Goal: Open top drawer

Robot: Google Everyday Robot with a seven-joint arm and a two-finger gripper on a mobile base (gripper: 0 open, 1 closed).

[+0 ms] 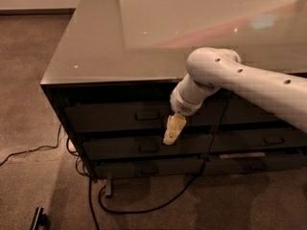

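The top drawer (110, 116) is a wide dark front under the grey counter top, shut flush, with a small rectangular loop handle (147, 115) at its centre. My gripper (171, 132), with yellowish fingers pointing down, hangs from the white arm in front of the cabinet. It sits just right of and a little below the handle, over the seam between the top drawer and the one below it. It holds nothing that I can see.
Two shallower dark drawers (144, 147) lie below, and a second drawer stack (259, 128) stands to the right. Black cables (144, 207) trail on the carpet by the cabinet foot. A small dark object (39, 218) lies at the lower left.
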